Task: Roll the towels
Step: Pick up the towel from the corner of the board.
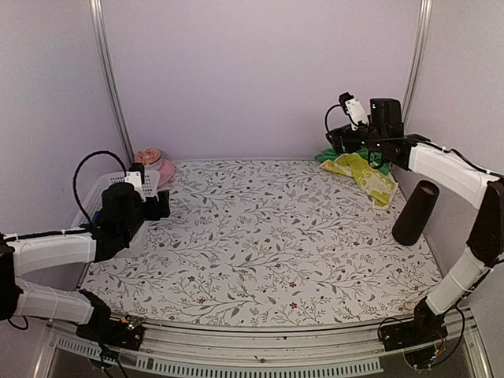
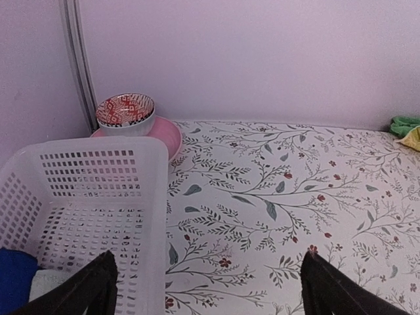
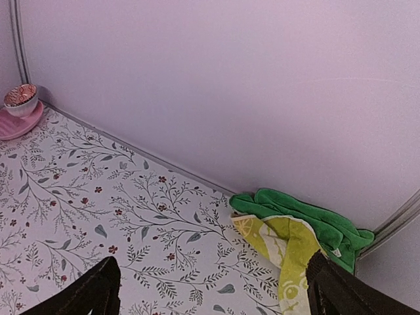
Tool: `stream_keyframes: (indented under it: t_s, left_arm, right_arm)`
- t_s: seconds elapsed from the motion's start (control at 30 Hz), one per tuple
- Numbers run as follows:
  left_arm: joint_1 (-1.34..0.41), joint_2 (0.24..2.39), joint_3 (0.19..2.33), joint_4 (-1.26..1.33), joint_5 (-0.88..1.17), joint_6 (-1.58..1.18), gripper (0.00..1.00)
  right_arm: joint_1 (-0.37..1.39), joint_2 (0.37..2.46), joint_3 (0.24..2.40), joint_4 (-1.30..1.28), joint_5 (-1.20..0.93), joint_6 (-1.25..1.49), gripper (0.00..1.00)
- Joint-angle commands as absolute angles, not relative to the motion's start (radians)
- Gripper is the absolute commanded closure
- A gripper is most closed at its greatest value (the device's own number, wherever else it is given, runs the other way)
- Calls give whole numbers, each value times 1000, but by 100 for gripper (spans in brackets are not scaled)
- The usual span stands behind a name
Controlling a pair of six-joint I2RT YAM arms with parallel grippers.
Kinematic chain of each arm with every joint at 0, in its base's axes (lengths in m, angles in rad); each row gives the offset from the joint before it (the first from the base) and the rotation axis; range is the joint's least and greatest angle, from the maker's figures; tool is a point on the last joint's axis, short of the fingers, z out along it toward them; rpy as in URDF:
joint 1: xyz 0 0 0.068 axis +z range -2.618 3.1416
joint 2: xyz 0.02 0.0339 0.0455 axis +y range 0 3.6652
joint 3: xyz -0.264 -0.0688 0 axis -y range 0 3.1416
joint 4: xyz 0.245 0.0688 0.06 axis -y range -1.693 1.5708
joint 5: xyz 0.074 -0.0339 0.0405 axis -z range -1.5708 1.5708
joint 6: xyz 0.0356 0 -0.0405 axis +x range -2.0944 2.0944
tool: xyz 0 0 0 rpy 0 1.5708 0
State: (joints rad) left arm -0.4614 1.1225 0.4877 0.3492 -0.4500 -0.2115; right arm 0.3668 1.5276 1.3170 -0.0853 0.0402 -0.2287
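Towels (image 1: 358, 167) lie where?
— Yellow towel (image 3: 285, 252) overlaps green towel (image 3: 308, 216), crumpled in the table's (image 1: 260, 236) far right corner, against the wall.
Claws?
— Right claw (image 3: 216, 303) wide, raised beside them; left claw (image 2: 207, 292) wide, at the basket's (image 2: 85, 164) rim, left side.
Risk?
— Likely pinching both layers together; wall crowds the approach; dark cylinder (image 1: 415, 213) nearby could topple.

White sleeves cover my left arm (image 1: 55, 252) and right arm (image 1: 445, 169); joints (image 1: 118, 216) and bases (image 1: 118, 332) are black. A black cable (image 1: 83, 169) loops above the left one. My left end effector (image 2: 207, 295) and right end effector (image 3: 216, 295) have plain black fingers (image 2: 92, 292).
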Motion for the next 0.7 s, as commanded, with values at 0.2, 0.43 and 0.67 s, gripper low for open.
stream_keyframes:
  t_s: [0.2, 0.43, 0.67]
  left_arm:
    - [-544, 1198, 356, 592, -452, -331, 3]
    - [-551, 1166, 318, 656, -424, -353, 3]
    - [-552, 1152, 306, 672, -419, -355, 3]
  right_arm:
    - [232, 2079, 1876, -387, 210, -145, 3]
    - [129, 2281, 1967, -429, 289, -129, 6]
    - [64, 2384, 1968, -440, 262, -146, 12]
